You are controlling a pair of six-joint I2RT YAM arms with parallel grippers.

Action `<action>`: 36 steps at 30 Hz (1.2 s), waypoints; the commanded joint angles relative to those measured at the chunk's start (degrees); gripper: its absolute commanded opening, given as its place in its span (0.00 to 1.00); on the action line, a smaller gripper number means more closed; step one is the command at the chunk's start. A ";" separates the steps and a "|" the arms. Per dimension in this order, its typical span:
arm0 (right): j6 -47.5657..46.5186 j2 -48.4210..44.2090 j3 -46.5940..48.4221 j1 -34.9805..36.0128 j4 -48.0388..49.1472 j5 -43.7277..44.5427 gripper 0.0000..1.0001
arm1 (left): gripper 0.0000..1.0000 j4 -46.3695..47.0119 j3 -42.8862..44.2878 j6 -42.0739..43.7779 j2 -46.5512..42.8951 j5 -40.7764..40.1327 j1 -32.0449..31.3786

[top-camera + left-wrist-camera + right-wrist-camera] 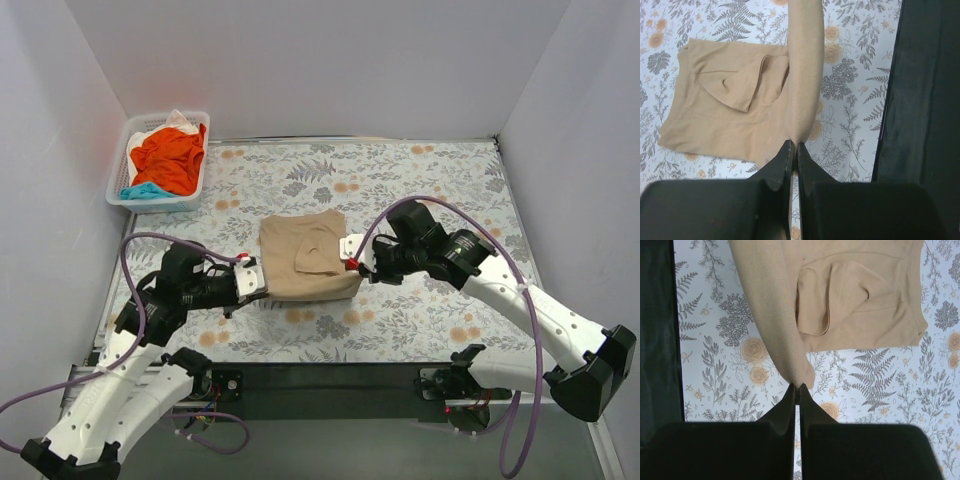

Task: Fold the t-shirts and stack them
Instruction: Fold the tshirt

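The tan t-shirt (305, 255) lies half-folded mid-frame on the floral table cover (430, 180). My left gripper (250, 282) pinches its lower-left corner and my right gripper (352, 255) its right edge, each pressed tight on cloth. The orange t-shirt (168, 160) sits in the white basket (165, 205), upper left, well apart.

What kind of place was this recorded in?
Probably a lab test booth, not a home: plain white walls enclose a floral-covered table, and a white basket holds shirts.
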 commanded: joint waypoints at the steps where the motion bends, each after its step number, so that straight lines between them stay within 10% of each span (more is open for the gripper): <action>1: 0.13 1.67 3.50 -0.84 0.61 1.99 0.01 | 0.00 5.36 1.05 -4.46 0.62 -2.11 -0.11; 36: -7.08 30.23 26.01 -12.62 8.00 -2.05 0.01 | 0.00 20.23 6.49 -3.41 26.37 -0.18 14.74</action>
